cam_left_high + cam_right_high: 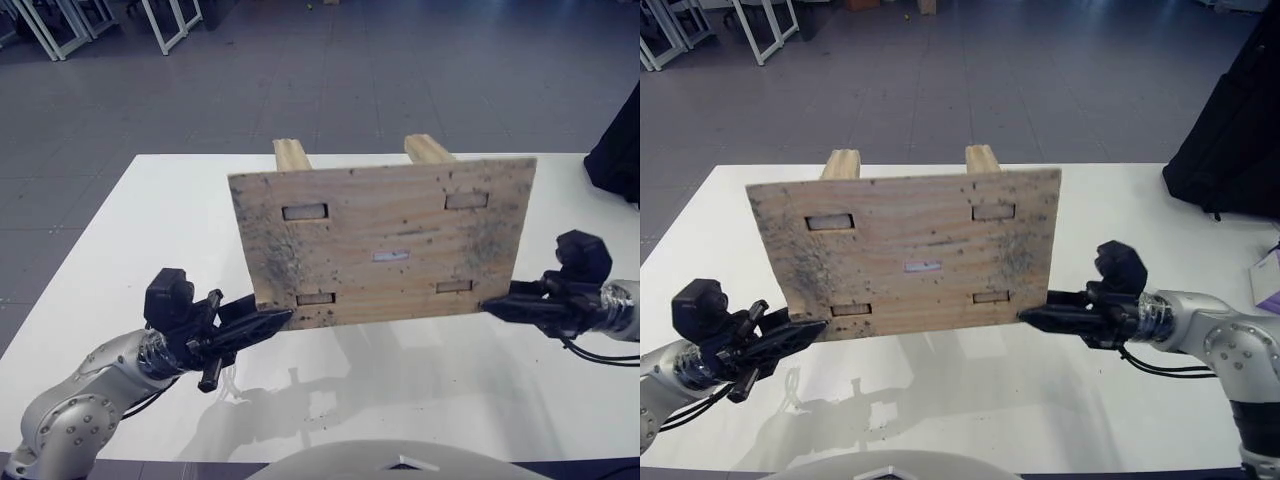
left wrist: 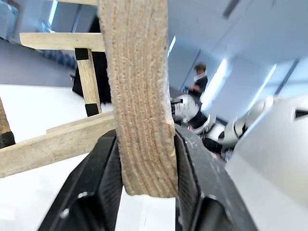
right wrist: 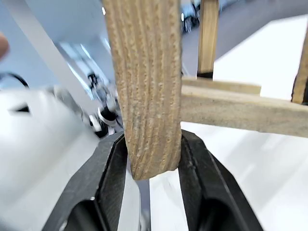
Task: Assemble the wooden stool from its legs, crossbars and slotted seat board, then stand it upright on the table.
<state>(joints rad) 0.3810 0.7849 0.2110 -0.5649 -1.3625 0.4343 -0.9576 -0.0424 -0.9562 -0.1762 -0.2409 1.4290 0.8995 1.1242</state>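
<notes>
white table point(image 1: 120, 230) backs a dark-speckled seat board point(image 1: 385, 215) with four slots.

the seat board point(image 1: 385, 245) is showing pale tan wood peppered with dark specks, with grey smudges darkening toward both short ends and a small whitish patch at its centre. its edge is showing fine stripes of grain. the legs point(image 1: 292, 154) are showing light yellowish wood. the left gripper point(image 1: 283, 319) and right gripper point(image 1: 488, 304) are showing black against the white table point(image 1: 120, 250).
</notes>
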